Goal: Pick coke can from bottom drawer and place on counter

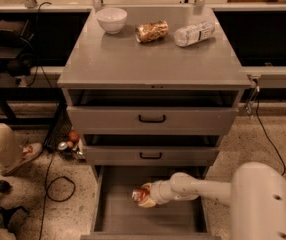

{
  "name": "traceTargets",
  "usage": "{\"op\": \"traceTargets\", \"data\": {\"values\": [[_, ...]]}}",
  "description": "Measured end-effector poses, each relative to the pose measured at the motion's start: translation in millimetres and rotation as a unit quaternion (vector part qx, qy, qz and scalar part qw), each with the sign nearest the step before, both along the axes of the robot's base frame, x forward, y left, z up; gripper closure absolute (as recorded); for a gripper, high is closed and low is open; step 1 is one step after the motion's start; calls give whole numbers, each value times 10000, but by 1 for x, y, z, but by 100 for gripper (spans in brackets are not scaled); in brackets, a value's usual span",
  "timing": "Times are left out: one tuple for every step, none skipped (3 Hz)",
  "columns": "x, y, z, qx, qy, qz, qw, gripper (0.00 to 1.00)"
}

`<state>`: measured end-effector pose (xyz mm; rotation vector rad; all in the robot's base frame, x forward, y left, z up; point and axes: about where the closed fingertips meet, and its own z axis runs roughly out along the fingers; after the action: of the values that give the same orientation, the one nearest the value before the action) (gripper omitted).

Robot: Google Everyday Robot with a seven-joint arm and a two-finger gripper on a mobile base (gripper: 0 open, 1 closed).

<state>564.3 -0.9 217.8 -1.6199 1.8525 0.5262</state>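
Observation:
The bottom drawer (118, 209) is pulled out, showing its plain grey floor. The coke can (139, 194), red with a silver end, is inside it toward the middle, lying tilted. My gripper (144, 196) reaches in from the right on a white arm and sits right at the can, wrapped around it. The counter (148, 59) is the wide grey top of the cabinet above, far from the gripper.
On the counter's far edge stand a white bowl (111, 19), a gold-brown can (152, 31) and a clear plastic bottle (194, 33). Two upper drawers (152, 119) with black handles are slightly open. Cables, small items and a person's foot (18, 156) are on the floor at left.

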Motion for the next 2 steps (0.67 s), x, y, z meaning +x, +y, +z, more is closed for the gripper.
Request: {"op": "traceTargets", "data": {"values": [[-11, -35, 3, 54, 74, -164, 9998, 100], [-10, -33, 2, 51, 67, -172, 9998, 100]]}}
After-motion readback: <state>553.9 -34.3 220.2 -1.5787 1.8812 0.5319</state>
